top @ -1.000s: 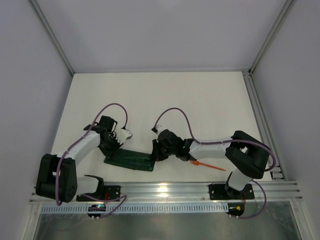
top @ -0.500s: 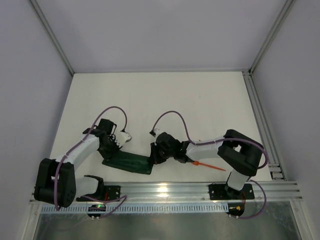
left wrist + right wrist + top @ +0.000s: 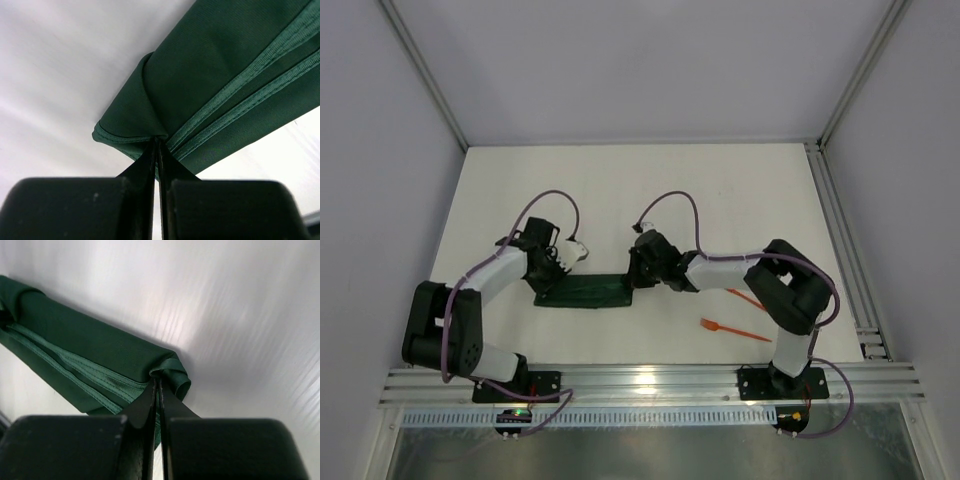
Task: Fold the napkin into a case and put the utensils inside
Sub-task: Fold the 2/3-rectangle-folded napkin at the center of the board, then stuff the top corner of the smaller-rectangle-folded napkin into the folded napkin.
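Dark green napkin (image 3: 582, 292): folded into a narrow oblong strip, lying flat on the table (image 3: 720, 200) towards its near edge, stretched between the two grippers; two stitched edges run side by side along it.
Left gripper (image 3: 156, 144): fingers together, pinching the strip's left end.
Right gripper (image 3: 158, 382): fingers together, nipping the rolled corner at the right end.
Utensils: orange fork (image 3: 734, 328) lies right of the strip, apart from it; second orange piece (image 3: 752, 299) is partly hidden behind the right arm.
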Controlling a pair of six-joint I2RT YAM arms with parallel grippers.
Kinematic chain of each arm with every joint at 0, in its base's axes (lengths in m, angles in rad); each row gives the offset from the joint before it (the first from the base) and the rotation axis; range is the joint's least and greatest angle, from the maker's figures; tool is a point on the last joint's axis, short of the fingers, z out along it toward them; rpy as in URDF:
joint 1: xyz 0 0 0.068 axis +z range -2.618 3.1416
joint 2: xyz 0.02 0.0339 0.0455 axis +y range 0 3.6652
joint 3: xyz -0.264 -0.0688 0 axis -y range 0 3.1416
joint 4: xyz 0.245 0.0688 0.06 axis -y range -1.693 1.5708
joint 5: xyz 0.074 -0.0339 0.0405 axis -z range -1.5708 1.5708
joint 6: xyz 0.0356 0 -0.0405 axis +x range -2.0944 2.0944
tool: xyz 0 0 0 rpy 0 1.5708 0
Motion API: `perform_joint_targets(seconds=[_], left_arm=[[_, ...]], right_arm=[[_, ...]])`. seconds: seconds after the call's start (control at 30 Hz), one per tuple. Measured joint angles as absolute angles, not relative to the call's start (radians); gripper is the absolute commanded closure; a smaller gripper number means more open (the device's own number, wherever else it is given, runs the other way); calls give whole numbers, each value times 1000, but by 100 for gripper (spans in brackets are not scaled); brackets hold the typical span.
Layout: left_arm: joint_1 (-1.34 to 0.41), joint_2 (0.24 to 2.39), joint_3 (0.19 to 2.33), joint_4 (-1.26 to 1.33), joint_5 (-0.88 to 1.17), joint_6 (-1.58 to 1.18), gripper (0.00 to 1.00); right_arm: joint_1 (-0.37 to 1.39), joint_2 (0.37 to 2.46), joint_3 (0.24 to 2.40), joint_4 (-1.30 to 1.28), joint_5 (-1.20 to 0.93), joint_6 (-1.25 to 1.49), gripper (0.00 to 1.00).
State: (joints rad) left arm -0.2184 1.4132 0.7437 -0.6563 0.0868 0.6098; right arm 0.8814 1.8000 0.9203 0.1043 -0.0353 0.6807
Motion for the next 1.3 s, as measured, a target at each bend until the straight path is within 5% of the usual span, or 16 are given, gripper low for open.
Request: perform_joint_targets(seconds=[0.27,0.57,0.73,0.87,1.0,1.13,1.3], left_arm=[[-212,1603,917,-524,107,605,100],[-154,1570,888,-506,196,569,100],[-148,1546,861,-504,222,550,82],[-145,1518,859,-508,244,533,57],[-142,1394,871,-527,287,517,55],[-158,1291,922,-558,355,509,67],[-338,1250,910,-572,349,561,61]], right_arm=[[761,1912,1143,-28,-36,545,96],[772,1868,1103,-54,-82,542,96],[779,1841,1033,-4,-94,587,96],[784,1849,1018,25,-100,610,96],[784,1856,1015,47,-100,624,96],[784,1858,1015,53,-100,626,96],[784,1858,1015,53,-100,624,96]])
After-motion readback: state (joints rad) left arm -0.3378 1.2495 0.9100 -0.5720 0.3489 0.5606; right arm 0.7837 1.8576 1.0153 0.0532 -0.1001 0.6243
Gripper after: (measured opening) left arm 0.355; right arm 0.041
